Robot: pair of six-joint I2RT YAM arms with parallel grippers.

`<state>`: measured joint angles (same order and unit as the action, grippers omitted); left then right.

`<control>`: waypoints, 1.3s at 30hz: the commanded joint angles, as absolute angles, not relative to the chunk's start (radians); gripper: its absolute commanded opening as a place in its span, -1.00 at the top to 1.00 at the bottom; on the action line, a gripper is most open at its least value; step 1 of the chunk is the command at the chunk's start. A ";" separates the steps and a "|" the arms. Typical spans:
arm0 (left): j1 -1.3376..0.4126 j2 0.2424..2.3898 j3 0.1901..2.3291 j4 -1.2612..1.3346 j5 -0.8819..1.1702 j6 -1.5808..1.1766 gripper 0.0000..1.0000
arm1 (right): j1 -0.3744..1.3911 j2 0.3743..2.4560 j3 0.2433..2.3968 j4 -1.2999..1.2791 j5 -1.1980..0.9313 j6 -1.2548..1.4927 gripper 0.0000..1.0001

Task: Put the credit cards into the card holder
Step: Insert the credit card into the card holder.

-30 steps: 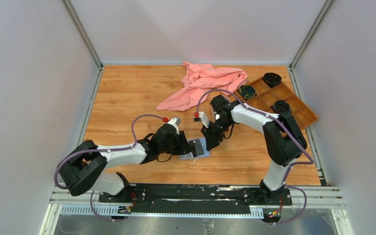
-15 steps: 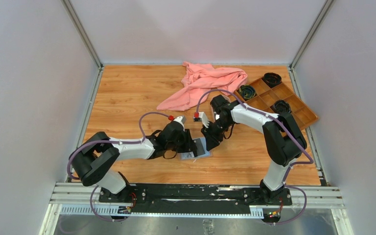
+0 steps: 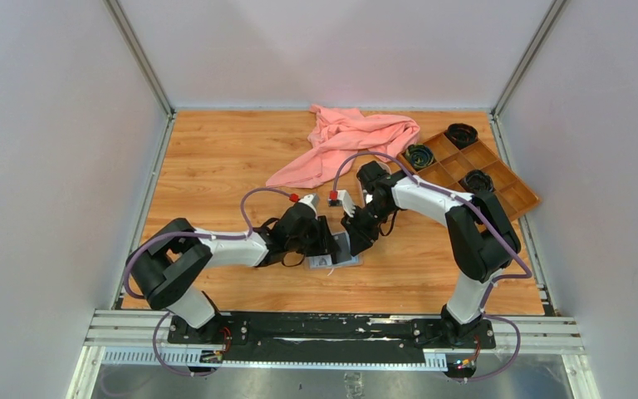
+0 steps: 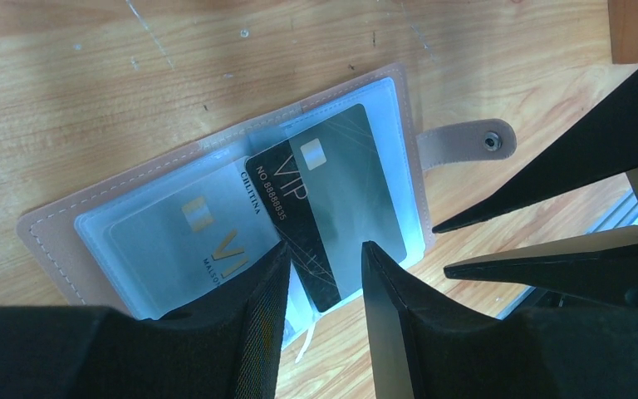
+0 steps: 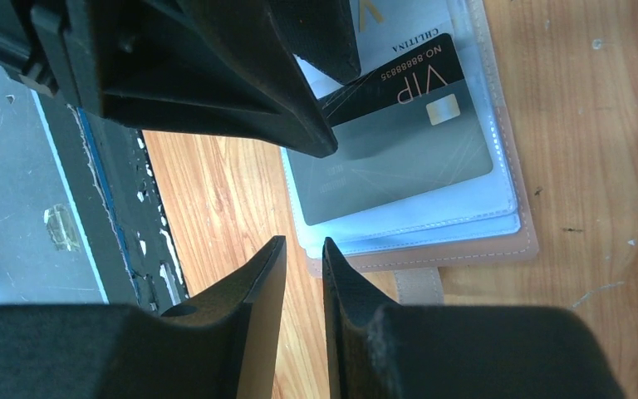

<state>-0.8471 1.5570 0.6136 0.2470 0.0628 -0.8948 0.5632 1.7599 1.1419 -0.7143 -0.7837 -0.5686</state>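
Card holder check, mid-task.

Pinkish-tan leather-look folding card holder lies open and flat on the wooden table, at about 6 o'clock of the board, between the two grippers. Its snap tab points out to the side.

Done: a pale grey plastic card with a gold chip sits fully inside one clear sleeve.

In hand: a black "VIP" plastic card is partly in the neighbouring sleeve and slightly askew. A dark strip along one long edge is not yet under the film.

Left gripper: jaws parted over the card's exposed end. Contact cannot be told.
Right gripper: jaws narrowly apart, nothing between them, tips just beside the holder's tab edge.

Left to do, as judged: seat the black card flush. No other loose cards show on the table.
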 commanded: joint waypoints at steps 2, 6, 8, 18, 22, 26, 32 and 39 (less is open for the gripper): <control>-0.854 1.575 0.632 0.265 0.055 -0.900 0.14 | 0.542 1.753 1.152 -0.706 -0.709 -0.519 0.48; -0.854 1.585 0.635 0.279 0.060 -0.902 0.14 | 0.507 1.742 1.129 -0.644 -0.650 -0.454 0.52; -0.854 1.594 0.639 0.286 0.068 -0.902 0.14 | 0.499 1.756 1.127 -0.635 -0.629 -0.439 0.53; -0.854 1.629 0.651 0.340 0.103 -0.914 0.14 | 0.500 1.817 1.135 -0.635 -0.634 -0.411 0.55; -0.854 1.621 0.651 0.360 0.112 -0.916 0.14 | 0.500 1.826 1.137 -0.637 -0.651 -0.410 0.55; -0.854 1.619 0.650 0.398 0.136 -0.920 0.14 | 0.500 1.831 1.138 -0.640 -0.674 -0.410 0.55; -0.854 1.631 0.651 0.422 0.149 -0.918 0.14 | 0.487 1.818 1.143 -0.645 -0.679 -0.410 0.52; -0.854 1.531 0.618 0.419 0.095 -0.862 0.15 | 0.445 1.783 1.137 -0.644 -0.717 -0.415 0.47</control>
